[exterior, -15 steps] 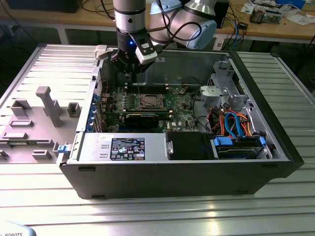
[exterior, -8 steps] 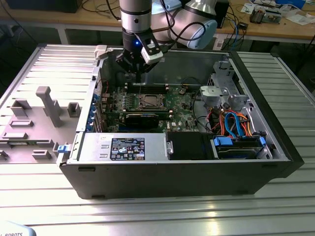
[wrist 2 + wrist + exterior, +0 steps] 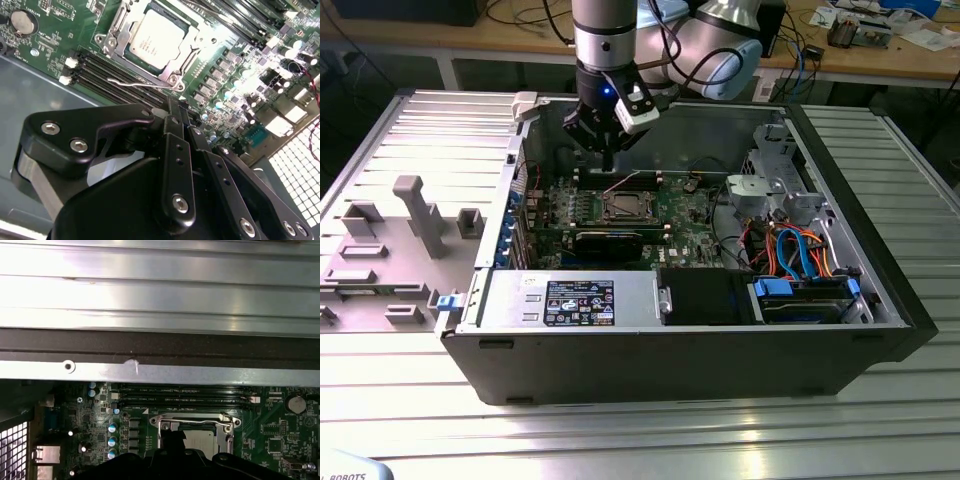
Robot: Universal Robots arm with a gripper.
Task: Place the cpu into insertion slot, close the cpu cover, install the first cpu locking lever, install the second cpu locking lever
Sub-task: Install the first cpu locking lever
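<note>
The cpu (image 3: 156, 40) lies in the insertion slot (image 3: 623, 207) on the green motherboard, its silver top showing through the window of the cpu cover (image 3: 172, 75), which lies flat over it. A thin wire locking lever (image 3: 131, 84) slants up away from the slot on the gripper's side, and it is not latched. In the exterior view my gripper (image 3: 608, 166) hangs just above the board, behind the slot, fingers shut with nothing between them. In the second wrist view the black fingers (image 3: 176, 120) meet close to the lever. The cpu (image 3: 201, 444) and cover (image 3: 196, 421) also appear in the first wrist view.
The open computer case (image 3: 670, 360) lies on a slatted metal table. Black memory slots (image 3: 117, 75) run beside the socket. A drive cage with orange and blue cables (image 3: 798, 250) fills the exterior view's right. A grey fixture tray (image 3: 390, 250) sits at that view's left.
</note>
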